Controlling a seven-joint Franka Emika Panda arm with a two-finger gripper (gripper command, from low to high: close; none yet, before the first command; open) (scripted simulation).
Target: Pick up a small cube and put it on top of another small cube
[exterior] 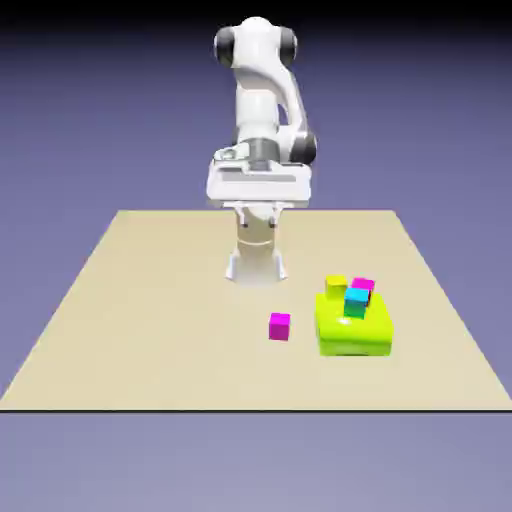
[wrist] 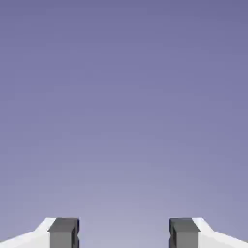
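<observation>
Where yellow-green block (exterior: 353, 338) sits, cubes (exterior: 356, 303) cluster

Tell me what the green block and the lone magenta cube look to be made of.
Green block: looks like smooth, glossy plastic; its edges are rounded and a white highlight shows on top. It is rendered, so painted metal can't be ruled out.

Magenta cube: perhaps plain plastic, fairly matte; flat, even colour with a darker front face and no clear highlight. Too small to tell more.

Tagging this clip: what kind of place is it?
Likely a simulated robotics test scene: white robot arm, plain tabletop, flat blue-violet backdrop.
</observation>
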